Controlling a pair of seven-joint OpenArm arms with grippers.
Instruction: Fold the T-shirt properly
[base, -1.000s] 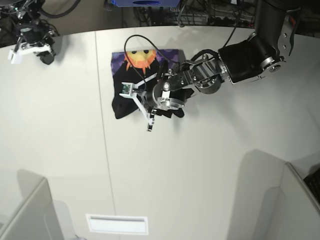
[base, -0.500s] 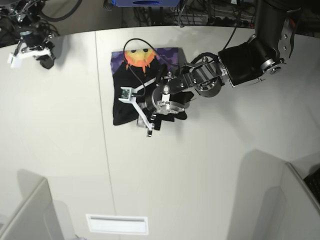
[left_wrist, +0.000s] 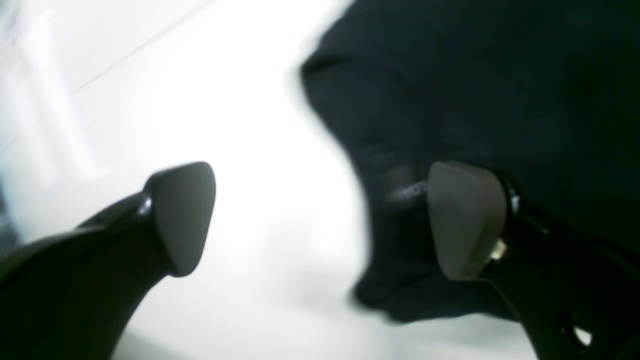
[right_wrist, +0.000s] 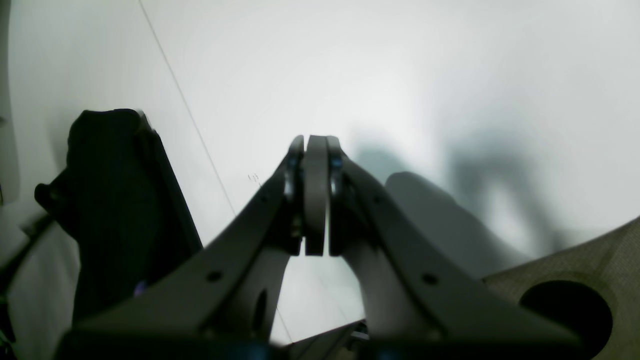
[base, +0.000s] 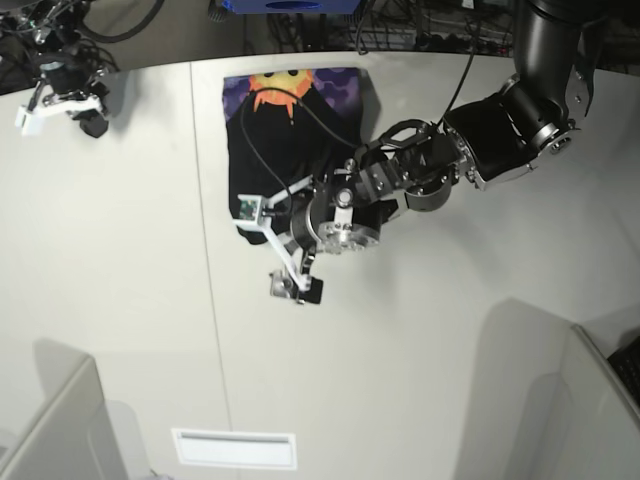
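Observation:
The T-shirt lies at the far middle of the white table, mostly black, with the orange sun on purple at its far end. My left gripper hangs just past the shirt's near edge. In the left wrist view it is wide open: the left pad is over bare table and the right pad is seen in front of the black shirt, not touching it. My right gripper is at the far left corner, away from the shirt. Its fingers are pressed together and empty.
A table seam runs front to back left of the shirt. A white slot sits at the front edge. Grey dividers stand at the front left and front right. Cables lie behind the table.
The shirt now reaches farther toward the table's back edge, with the sun print shifted that way. My left gripper has moved toward the front, off the shirt's near edge. The right arm has barely moved.

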